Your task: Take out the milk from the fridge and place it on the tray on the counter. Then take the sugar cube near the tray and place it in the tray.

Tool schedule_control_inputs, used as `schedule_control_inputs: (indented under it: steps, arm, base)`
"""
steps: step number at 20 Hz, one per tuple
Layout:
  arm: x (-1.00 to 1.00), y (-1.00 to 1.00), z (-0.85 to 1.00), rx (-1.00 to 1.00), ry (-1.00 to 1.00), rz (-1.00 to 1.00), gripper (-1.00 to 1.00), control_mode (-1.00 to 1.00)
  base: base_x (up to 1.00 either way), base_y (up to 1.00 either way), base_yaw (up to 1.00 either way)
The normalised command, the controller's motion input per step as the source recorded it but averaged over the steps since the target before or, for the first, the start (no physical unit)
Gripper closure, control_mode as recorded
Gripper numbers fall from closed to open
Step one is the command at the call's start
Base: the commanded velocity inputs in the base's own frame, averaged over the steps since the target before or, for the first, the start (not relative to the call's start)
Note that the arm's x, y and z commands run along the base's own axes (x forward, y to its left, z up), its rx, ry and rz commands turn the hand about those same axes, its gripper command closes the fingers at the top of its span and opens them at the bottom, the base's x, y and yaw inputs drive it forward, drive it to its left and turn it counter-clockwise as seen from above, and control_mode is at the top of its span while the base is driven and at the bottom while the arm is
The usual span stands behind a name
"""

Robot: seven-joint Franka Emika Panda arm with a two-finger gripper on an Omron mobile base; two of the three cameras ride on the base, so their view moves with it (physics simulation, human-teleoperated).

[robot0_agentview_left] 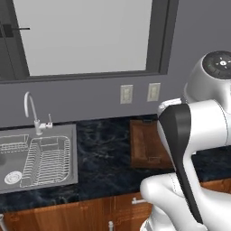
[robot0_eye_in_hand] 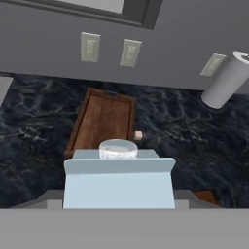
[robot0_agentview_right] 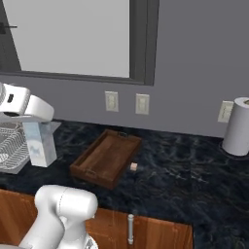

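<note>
Fingertips hidden behind milk (robot0_eye_in_hand: 119, 187); gripper (robot0_agentview_right: 39, 127) clamped on carton. Tray (robot0_agentview_right: 106, 156) partly blocked by arm in left base view. Sugar cube (robot0_agentview_right: 133, 167) just beside tray on counter (robot0_agentview_right: 189, 170).

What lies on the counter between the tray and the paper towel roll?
The sugar cube lies close beside the tray. From it to the paper towel roll, the counter is bare, as the right base view shows.
</note>
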Motion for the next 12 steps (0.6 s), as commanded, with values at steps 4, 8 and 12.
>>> schedule_control_inputs:
  steps: [4,8,12]
  arm:
    - [0.0,0.0,0.0,0.0,0.0,0.0,1.0,1.0]
    - [0.0,0.0,0.0,0.0,0.0,0.0,1.0,1.0]
    - [0.79,-0.01,0.0,0.08,-0.05,-0.05,1.0,-1.0]
  base:
    - [0.62,-0.07,-0.33]
    - [0.61,0.0,-0.31]
    - [0.0,0.0,0.0]
